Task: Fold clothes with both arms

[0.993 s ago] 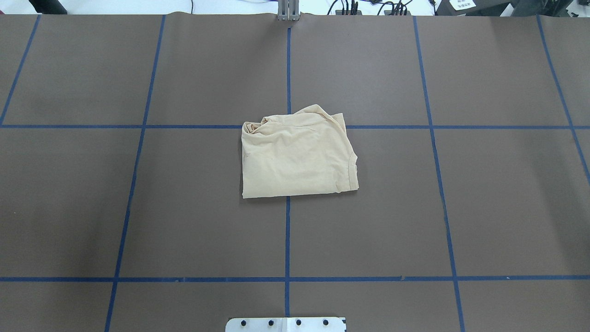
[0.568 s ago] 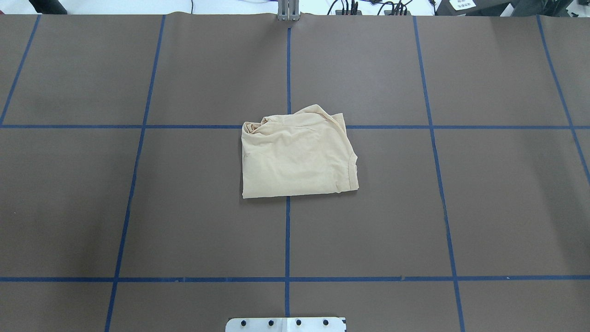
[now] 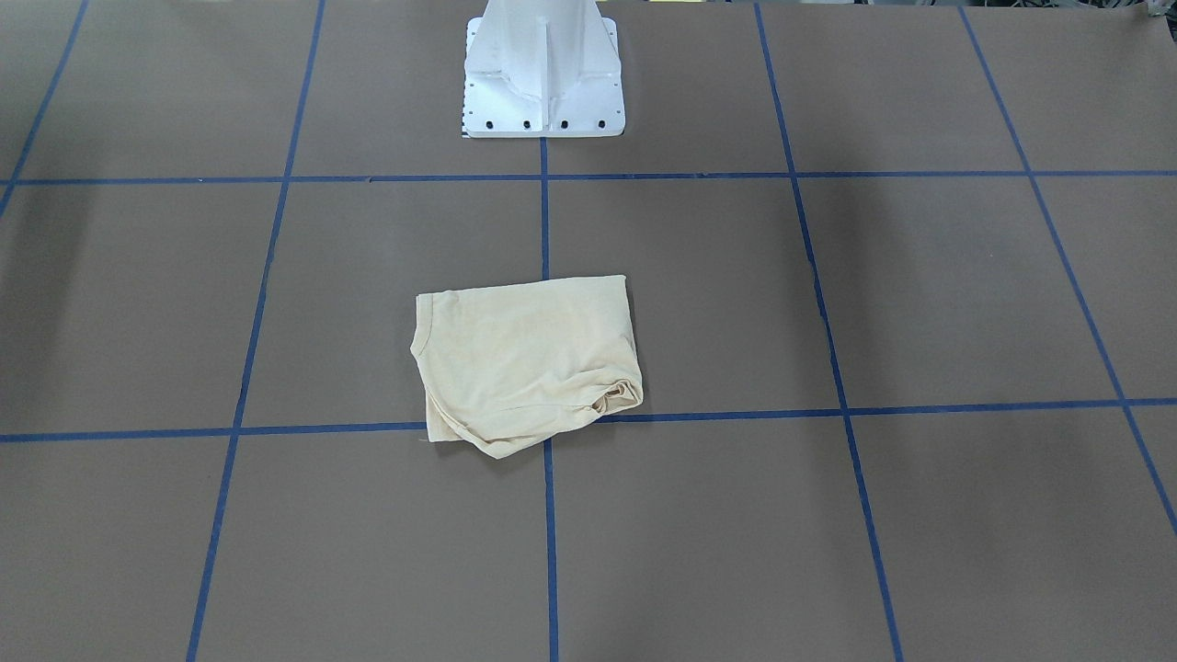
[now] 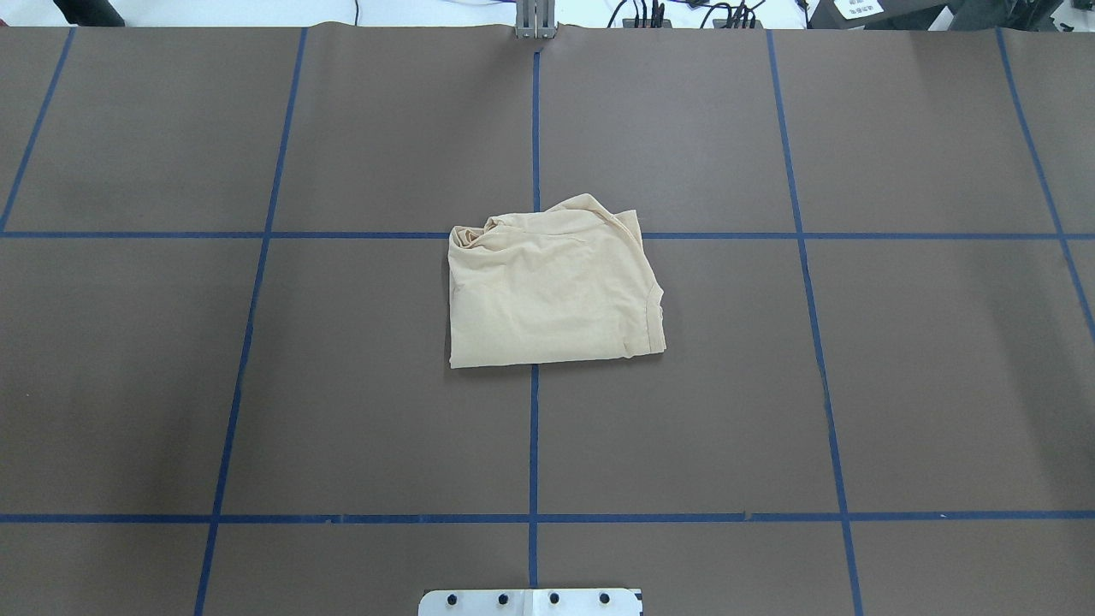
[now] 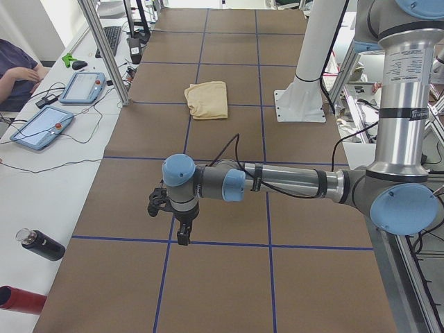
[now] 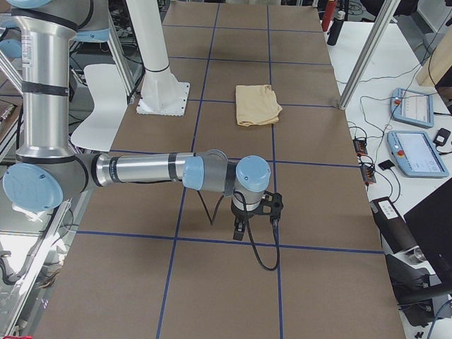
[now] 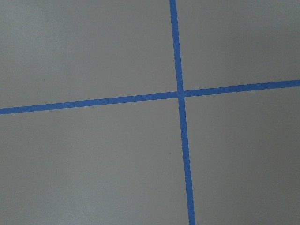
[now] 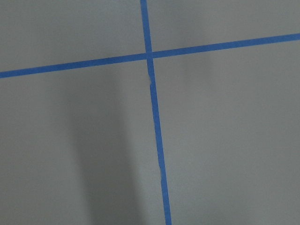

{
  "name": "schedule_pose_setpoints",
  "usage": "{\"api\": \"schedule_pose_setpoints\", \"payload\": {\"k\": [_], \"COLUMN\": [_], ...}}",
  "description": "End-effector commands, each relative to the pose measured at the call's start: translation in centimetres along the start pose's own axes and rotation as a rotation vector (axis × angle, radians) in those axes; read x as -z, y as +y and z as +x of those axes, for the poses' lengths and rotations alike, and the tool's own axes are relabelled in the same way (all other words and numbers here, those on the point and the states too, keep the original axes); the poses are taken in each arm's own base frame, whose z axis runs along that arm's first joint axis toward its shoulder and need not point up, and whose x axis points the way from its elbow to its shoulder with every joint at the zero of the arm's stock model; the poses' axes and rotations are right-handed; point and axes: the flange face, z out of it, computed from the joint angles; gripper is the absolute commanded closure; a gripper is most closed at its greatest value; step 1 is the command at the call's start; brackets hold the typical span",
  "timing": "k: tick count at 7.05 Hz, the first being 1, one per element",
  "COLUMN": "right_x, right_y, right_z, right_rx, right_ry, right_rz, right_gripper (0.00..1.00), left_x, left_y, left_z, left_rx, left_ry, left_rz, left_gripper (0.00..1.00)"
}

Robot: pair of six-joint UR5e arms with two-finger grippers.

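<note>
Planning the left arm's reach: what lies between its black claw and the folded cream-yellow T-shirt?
In the exterior left view, only brown table covering with blue tape lines separates the black left claw from the cream-yellow T-shirt.

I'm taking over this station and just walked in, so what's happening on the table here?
Nothing is handling the T-shirt at this moment. It lies folded into a compact rectangle at the middle of the brown table. The left gripper and right gripper hang above the table toward opposite ends, well away from it; whether they are open or shut cannot be told. The folding looks about done.
</note>
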Motion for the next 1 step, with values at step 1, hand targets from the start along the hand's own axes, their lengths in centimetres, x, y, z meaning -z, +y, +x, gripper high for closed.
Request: {"api": "schedule_pose_setpoints", "payload": {"k": [1], "right_x": [0.09], "right_y": [0.00], "right_z": [-0.09], "right_rx": [0.002], "right_ry": [0.000], "right_rz": [0.002], "right_gripper": [0.00], "left_x": [-0.12], "left_y": [0.13], "left_z": [0.22], "left_rx": [0.003], "left_ry": [0.042], "left_rz": [-0.003], "left_gripper": [0.01]}}
